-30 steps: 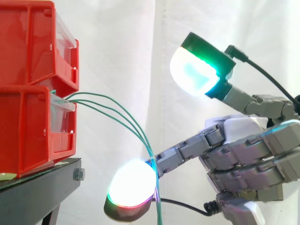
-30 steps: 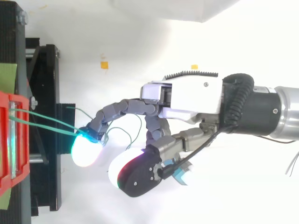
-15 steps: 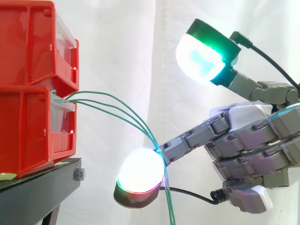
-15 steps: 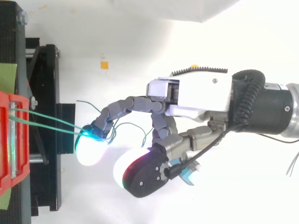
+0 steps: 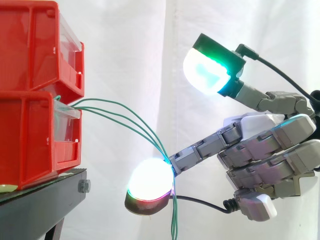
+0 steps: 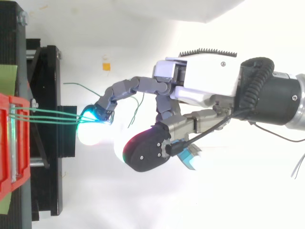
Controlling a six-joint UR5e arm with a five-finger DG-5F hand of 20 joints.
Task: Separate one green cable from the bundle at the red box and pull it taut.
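Just off the black stand's (image 5: 47, 202) edge, the hand (image 5: 272, 150), thumb spread wide and gripping nothing, rests one outstretched fingertip (image 5: 150, 181) against green cables (image 5: 125, 113) arcing from the lower red box (image 5: 30, 137), open air beneath.

Close level side view, overhead top view, both sharing robot hand (image 5: 262, 131)
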